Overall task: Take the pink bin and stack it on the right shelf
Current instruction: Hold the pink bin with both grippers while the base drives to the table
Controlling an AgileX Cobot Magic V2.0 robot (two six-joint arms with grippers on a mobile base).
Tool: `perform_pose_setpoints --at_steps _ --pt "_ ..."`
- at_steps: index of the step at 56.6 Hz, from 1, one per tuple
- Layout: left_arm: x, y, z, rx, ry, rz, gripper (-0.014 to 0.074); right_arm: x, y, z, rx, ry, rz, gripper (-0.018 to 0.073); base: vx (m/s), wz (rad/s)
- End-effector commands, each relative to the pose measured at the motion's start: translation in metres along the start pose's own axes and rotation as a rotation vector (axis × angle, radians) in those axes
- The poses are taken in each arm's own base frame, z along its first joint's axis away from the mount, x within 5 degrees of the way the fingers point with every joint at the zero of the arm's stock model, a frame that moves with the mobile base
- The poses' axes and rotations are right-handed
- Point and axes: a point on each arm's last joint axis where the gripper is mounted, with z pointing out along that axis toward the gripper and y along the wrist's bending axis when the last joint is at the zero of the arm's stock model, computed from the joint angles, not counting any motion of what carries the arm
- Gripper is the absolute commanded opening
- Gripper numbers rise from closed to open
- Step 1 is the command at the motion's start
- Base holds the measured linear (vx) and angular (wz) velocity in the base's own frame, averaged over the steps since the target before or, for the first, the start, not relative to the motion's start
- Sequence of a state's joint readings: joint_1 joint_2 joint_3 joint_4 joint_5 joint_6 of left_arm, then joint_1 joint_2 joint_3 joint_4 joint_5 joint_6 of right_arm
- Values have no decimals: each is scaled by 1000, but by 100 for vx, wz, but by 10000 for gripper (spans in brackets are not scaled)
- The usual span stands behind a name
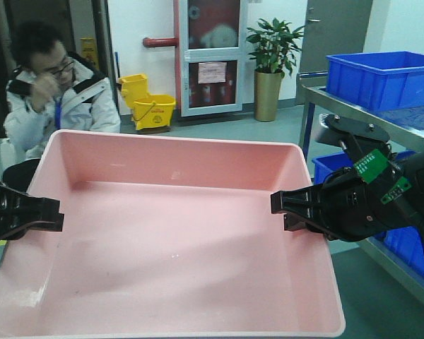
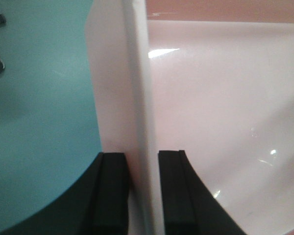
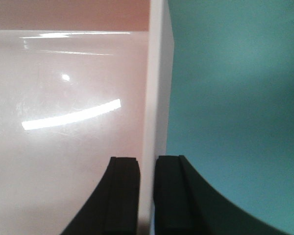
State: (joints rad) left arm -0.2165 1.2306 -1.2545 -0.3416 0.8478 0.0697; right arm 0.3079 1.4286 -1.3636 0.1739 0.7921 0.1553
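The pink bin (image 1: 177,233) fills the middle of the front view, a wide shallow tray held up between both arms over the teal floor. My left gripper (image 1: 59,215) is shut on its left wall, one finger inside and one outside. In the left wrist view the left gripper (image 2: 143,156) straddles the bin's pale rim (image 2: 139,98). My right gripper (image 1: 278,210) is shut on the right wall in the same way. In the right wrist view the right gripper (image 3: 147,159) pinches that rim (image 3: 157,88). The right shelf (image 1: 353,107) stands beyond my right arm.
A big blue crate (image 1: 383,78) sits on the shelf top, and more blue crates (image 1: 328,168) fill the level below. A seated man (image 1: 53,92) is at the back left. A yellow mop bucket (image 1: 150,106) and a potted plant (image 1: 272,63) stand by the far wall.
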Motion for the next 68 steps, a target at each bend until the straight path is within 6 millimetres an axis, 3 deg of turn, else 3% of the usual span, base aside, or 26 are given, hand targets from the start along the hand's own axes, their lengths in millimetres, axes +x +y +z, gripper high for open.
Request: perform_pose_setpoints --at_steps 1,46,68 --pt "-13 -11 -23 53 -137 -6 -1 -19 3 -22 -19 -160 -23 -8 36 -20" --pt "-13 -11 -23 53 -137 -6 -1 -18 3 -22 -19 -157 -23 -8 42 -14" --pt "-13 -11 -23 53 -138 -6 -1 -18 3 -22 -19 -157 -23 -8 42 -48"
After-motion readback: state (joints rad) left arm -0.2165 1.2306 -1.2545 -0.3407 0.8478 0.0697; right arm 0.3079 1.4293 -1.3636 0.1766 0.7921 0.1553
